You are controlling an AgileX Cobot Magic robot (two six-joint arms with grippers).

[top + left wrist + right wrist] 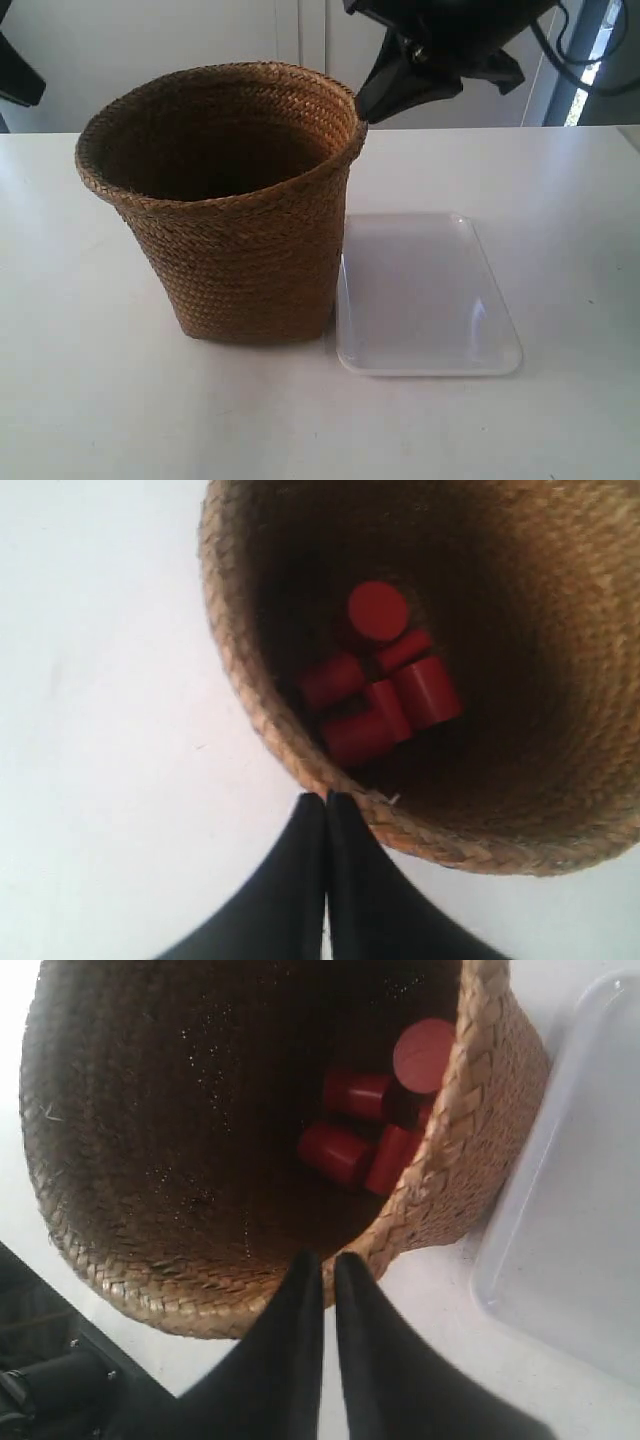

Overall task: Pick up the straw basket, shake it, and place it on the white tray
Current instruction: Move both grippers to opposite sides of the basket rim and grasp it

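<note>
White tabletop [100, 400] under bright light, pale wall panels behind. Large golden-brown woven straw basket [230, 240], bucket-shaped with a braided rim, upright on the tabletop just beside the shallow glossy white rectangular plastic tray [430, 372]; contact between the two not determinable. Tray not yet loaded. Left gripper [325, 800]: black fingers pressed together, tips at the outer edge of the rim, holding nothing. Right gripper [322, 1258]: fingers all but together with a thin slit between them, tips over the rim; contact with the weave not determinable. Hazards, as judged: no hold on the basket at present, so any lift with the jaws this narrow likely to slip off the rim. Rim of soft braid; likely to flex under a pinch at one side and tilt the basket. Loose red cylinders [377, 610] in the bottom; risk of ejection during a hard or tilted shake. Tall load on a low-rimmed, glossy tray; risk of the base landing on the tray's rim and toppling, or of the tray sliding if nudged. Count: one basket, one tray, two grippers, five or six red cylinders, exact number masked by overlap and shadow.
</note>
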